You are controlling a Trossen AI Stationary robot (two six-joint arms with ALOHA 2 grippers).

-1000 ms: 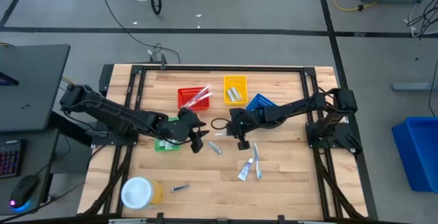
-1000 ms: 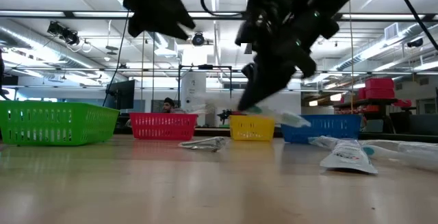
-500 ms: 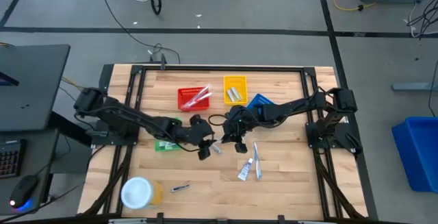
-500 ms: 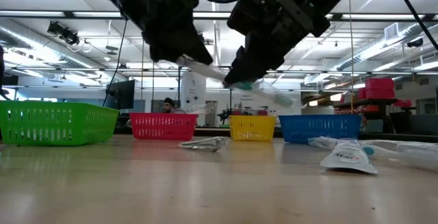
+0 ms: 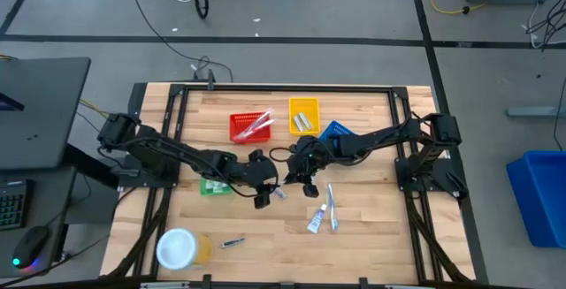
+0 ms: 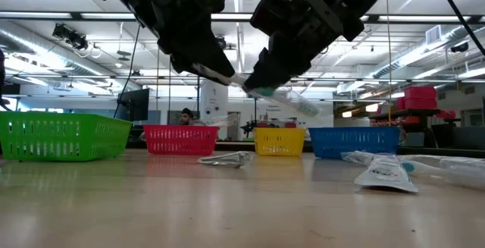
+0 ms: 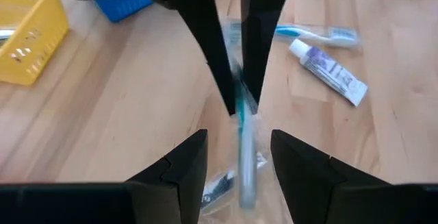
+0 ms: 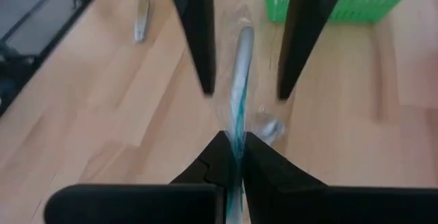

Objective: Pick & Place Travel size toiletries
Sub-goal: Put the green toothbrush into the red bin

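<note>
Near the middle of the high view, the right gripper (image 5: 293, 179) is clamping a wrapped toothbrush (image 6: 282, 101) in mid-air, its fingers pressed together on one end. The left gripper (image 5: 265, 192) is facing it with its fingers (image 7: 179, 164) standing apart on either side of the free end, touching nothing as far as the wrist views show.

The handover looks like the risky part. The toothbrush is slim and sitting in a clear, slippery wrapper, so if the left fingers are closing off-centre they may be catching only the film, and the brush could be sliding out once the right gripper lets go. A release timed too early would be dropping it onto the table (image 5: 371, 227), beside the small silver packet (image 5: 278, 191) lying just under the two grippers. The two sets of fingers are also very near each other, and a small misjudged advance could be knocking them together.

Other toiletries are waiting lower right of centre: a white tube (image 5: 316, 221) and a second toothbrush (image 5: 332, 208). A nail clipper is lying toward the lower left, near a white-lidded jar (image 5: 178, 247).
</note>
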